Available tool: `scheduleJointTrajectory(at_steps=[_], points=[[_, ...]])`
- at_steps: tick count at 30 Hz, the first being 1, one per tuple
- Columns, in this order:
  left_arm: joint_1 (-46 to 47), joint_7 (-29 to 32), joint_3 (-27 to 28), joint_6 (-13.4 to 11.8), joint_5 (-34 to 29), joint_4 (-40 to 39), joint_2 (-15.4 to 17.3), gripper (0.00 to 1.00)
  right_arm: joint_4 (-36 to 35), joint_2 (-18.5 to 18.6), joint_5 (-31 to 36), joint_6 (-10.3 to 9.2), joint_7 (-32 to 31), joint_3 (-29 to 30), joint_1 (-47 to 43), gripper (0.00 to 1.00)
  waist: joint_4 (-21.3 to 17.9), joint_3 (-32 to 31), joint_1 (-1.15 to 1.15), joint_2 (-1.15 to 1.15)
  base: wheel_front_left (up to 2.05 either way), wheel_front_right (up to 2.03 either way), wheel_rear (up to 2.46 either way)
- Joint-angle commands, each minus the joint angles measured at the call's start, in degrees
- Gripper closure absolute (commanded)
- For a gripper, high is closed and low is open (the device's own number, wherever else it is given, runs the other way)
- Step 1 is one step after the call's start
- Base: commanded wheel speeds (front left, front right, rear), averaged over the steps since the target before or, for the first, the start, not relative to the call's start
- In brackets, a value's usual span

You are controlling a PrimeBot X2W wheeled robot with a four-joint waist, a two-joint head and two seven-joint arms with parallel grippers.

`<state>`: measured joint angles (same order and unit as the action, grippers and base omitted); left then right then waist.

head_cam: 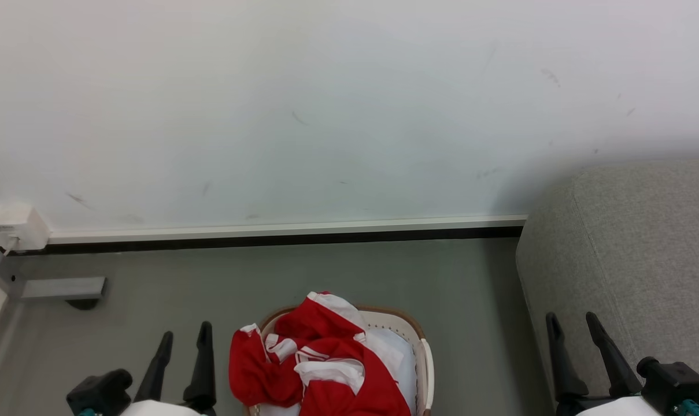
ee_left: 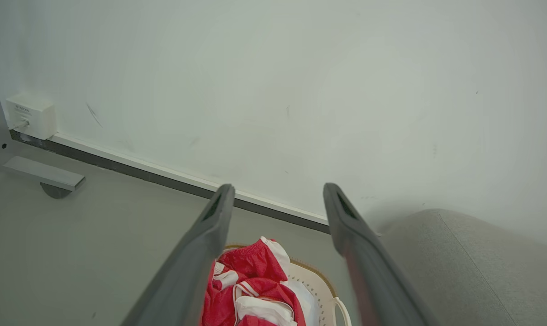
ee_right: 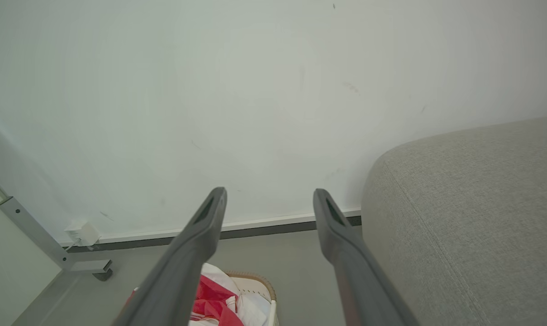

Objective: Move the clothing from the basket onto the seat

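Our left gripper (head_cam: 185,330) and right gripper (head_cam: 571,316) hover with jaws wide, holding nothing. The clothing (head_cam: 320,358) lies heaped in the basket (head_cam: 424,358), on the floor beside the seat (head_cam: 632,254). We judge the transfer not yet begun: every garment remains to move.

**Left claw** (head_cam: 185,330): two long matt-black fingers (head_cam: 200,364), broad at the root and tapering to blunt rounded tips. In the left wrist view they read dark grey, each with a narrow recessed slot (ee_left: 211,209) on the inner face just below the tip. Root: chunky black wrist housing (head_cam: 99,390) with rounded corners. Behind it: smooth pale white forearm shell (head_cam: 158,409).

**Right claw** (head_cam: 570,316): same pattern. It has a matching black block housing (head_cam: 672,382) topped by a rounded knob, a white forearm cover (head_cam: 609,409) and a teal braided cable (head_cam: 689,408) at the outer edge.
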<state>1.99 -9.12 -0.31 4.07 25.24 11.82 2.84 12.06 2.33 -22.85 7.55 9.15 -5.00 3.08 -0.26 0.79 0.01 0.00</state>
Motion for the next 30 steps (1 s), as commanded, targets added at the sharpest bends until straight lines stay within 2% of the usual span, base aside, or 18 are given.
scheduleJointTrajectory(at_steps=[1, 16, 30], points=[[-0.2, -0.7, 0.0, -0.2, -2.3, -0.7, 0.8, 0.0, -0.1, 0.6, 2.0, -0.07, 0.7, -0.2, -0.4, 0.0, -0.1, 0.0, 0.0, 0.0, 0.0, 0.0, 0.0], [-1.2, -2.6, -1.6, -1.5, -10.5, -0.9, 1.7, 0.0, 1.5, 0.7, 8.3, -0.09, 2.6, 0.2, -1.2, 0.0, -0.1, 0.1, -0.01, 0.0, 0.0, 0.0, 0.0], [-2.0, -4.4, -2.3, -1.2, -16.9, 0.2, 2.0, 0.0, 3.0, 0.7, 10.5, -0.1, 4.2, 0.8, -1.9, 0.0, -0.4, 0.6, -0.01, 0.0, 0.0, 0.0, 0.0]])
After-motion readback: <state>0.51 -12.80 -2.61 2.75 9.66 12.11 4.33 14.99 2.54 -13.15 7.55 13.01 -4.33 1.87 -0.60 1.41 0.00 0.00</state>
